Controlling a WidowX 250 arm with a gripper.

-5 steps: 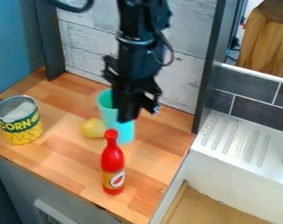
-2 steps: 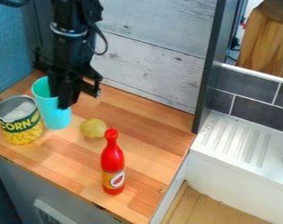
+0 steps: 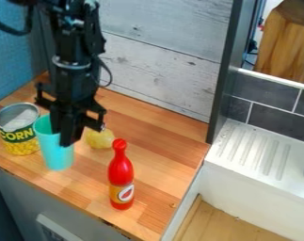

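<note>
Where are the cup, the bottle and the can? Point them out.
Cup (image 3: 54,156): camera view, on its side wall, below the rim.
Bottle (image 3: 120,172): camera view, on its red body.
Can (image 3: 18,135): camera view, on the label's green band.

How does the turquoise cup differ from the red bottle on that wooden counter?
The turquoise cup has a wide open top, while the red bottle narrows to a thin neck with a closed tip. The cup's visible side is plain; the bottle carries a label. The black gripper is at the cup, whereas the bottle stands apart from it. Both are taller than they are wide.
</note>
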